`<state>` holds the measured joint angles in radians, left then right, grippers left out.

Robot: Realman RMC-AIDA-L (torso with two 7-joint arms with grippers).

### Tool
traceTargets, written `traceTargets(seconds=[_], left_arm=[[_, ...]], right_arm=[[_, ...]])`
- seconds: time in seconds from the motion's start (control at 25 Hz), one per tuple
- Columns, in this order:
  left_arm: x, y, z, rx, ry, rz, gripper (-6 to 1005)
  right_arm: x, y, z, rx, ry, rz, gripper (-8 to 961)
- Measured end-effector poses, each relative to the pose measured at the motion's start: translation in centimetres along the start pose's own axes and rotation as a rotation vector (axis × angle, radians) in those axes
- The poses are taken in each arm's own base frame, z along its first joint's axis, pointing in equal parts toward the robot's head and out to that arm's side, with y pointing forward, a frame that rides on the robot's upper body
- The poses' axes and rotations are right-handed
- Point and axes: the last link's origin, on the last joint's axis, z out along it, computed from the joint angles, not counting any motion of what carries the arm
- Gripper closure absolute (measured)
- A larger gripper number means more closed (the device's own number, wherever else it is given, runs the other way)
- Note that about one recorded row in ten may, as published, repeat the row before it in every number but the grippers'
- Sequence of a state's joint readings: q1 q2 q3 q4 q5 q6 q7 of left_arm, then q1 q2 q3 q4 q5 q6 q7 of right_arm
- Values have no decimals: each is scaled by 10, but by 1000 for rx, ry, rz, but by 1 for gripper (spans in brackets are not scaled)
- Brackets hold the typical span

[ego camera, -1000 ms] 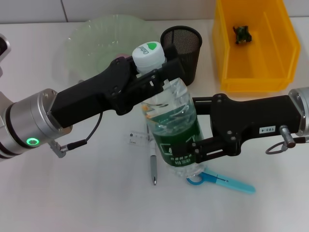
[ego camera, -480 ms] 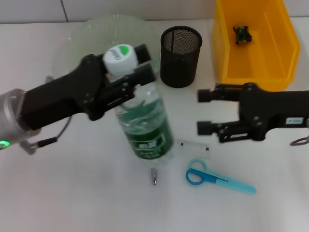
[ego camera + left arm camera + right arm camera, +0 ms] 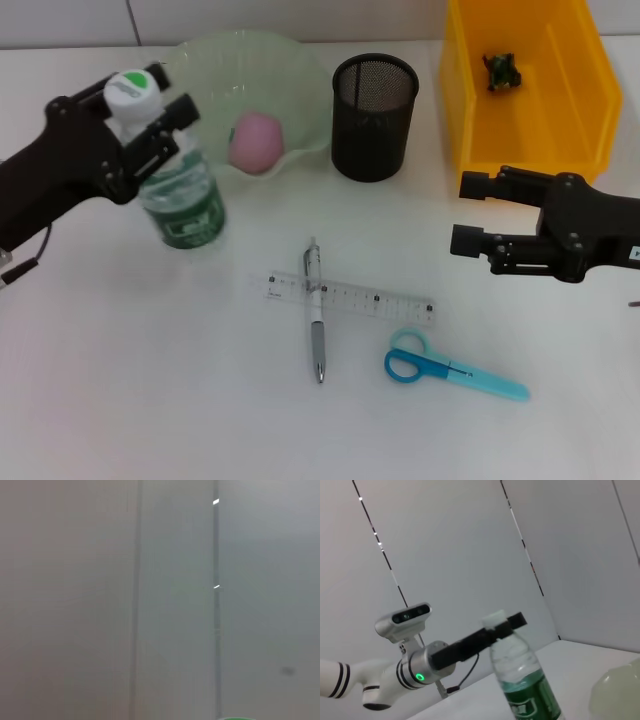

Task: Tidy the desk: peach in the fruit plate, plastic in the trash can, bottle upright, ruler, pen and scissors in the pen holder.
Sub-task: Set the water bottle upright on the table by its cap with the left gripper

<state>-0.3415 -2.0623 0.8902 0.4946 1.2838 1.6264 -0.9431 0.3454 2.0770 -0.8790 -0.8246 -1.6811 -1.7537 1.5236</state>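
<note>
Looking down from the head view, the white desk (image 3: pixel 150 400) carried three containers. One pale green translucent fruit plate (image 3: pixel 290 90) held a single pink peach (image 3: pixel 256 141). One black mesh pen holder (image 3: pixel 374 115) stood just beside the plate, and nothing could be made out inside it. One yellow plastic bin (image 3: pixel 520 90) at the far right held a single small dark green object (image 3: pixel 501 70) (too small to identify).

Loose on the desk lay one clear plastic ruler (image 3: pixel 370 297), one silver pen (image 3: pixel 316 322) crossing over it, and one pair of blue-handled scissors (image 3: pixel 450 369) near the ruler's right end. The left gripper (image 3: pixel 140 125) was clamped on the neck of one clear plastic bottle with a green label and white cap (image 3: pixel 180 200), just below the cap, holding it roughly upright at the left of the plate, its base still above the desk. The right gripper (image 3: pixel 470 215) hung in front of the bin, fingers spread apart and gripping nothing.

The left wrist view showed only a grey panelled wall (image 3: pixel 100 600) and a sliver of green at the frame's lower edge.

The right wrist view showed the bottle (image 3: pixel 522 680) roughly upright, with the left gripper (image 3: pixel 502 625) closed about its neck, and an edge of the plate (image 3: pixel 620 690) beside it.
</note>
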Motion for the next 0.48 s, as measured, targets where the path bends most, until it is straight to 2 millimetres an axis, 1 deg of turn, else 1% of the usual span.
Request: traceTargets(seconds=[0.2, 0.48], left_arm=[[-9, -12, -6, 95, -57, 19, 560], [-16, -21, -9, 167, -101, 60, 561]], right_arm=[[4, 0, -1, 2, -2, 17, 113], [3, -1, 1, -2, 4, 14, 113]])
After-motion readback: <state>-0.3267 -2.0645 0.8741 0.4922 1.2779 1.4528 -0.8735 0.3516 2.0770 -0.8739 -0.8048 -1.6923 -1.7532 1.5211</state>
